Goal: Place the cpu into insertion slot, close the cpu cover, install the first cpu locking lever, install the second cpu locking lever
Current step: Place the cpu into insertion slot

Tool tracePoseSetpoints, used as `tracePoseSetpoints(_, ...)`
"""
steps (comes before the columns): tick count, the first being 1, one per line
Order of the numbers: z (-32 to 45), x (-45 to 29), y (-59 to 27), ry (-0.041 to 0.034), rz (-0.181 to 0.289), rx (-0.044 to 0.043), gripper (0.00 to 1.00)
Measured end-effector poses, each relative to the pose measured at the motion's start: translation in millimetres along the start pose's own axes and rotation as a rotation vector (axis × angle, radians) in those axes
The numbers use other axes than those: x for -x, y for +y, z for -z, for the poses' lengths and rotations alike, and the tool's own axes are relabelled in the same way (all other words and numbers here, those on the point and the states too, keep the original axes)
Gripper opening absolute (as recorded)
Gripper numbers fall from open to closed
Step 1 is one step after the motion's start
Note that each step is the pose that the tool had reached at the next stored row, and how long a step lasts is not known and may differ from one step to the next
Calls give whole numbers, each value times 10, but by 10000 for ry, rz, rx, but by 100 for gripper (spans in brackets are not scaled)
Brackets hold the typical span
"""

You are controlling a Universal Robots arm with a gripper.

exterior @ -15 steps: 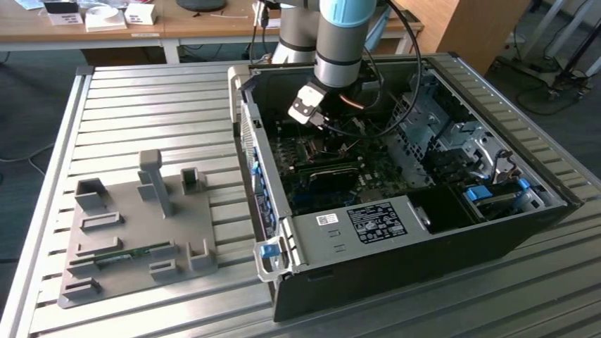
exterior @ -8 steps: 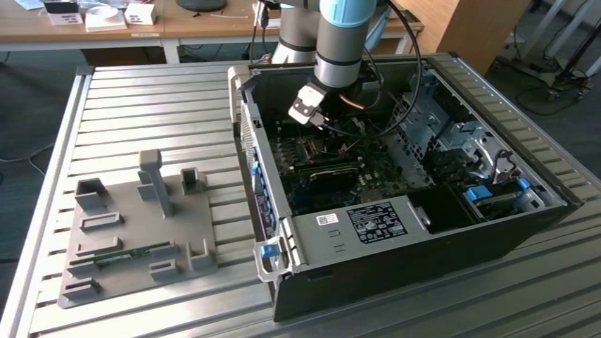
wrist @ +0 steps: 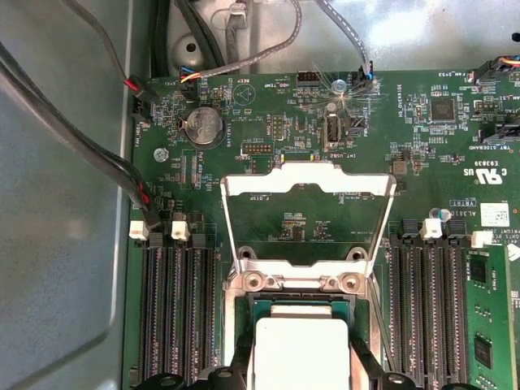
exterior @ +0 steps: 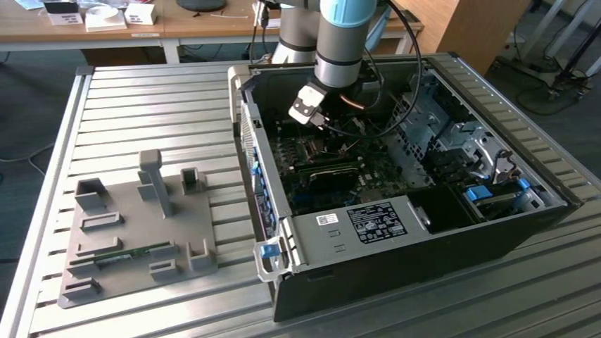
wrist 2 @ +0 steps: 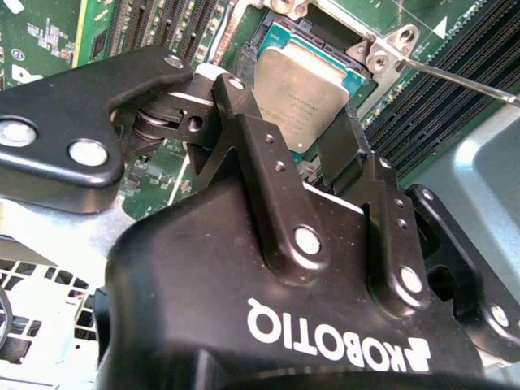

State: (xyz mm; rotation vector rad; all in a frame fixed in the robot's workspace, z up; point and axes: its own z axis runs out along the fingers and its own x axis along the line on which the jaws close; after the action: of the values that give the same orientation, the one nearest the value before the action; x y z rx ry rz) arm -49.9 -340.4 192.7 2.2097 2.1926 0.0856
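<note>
Grey plastic fixture plate lies on the slatted metal bench, near its edge at the exterior view's left, with a green memory stick seated in one of its holders. Toward the bench's edge at the exterior view's right stands an open black computer case, and the arm reaches down into it from above. Inside, over the green motherboard, the pincer is narrowed onto the cpu, its two black fingers pressed against opposite edges of the chip. The cpu sits at the socket, silvery top up; whether it is fully seated I cannot tell. The cpu cover is swung open, away from the socket, hinged at the socket's edge. A thin metal lever juts out beside the socket, unlatched.
</note>
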Motion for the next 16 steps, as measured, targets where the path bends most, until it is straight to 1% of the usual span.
tracePoseSetpoints(16,-9,0,0,0,0,-1,54)
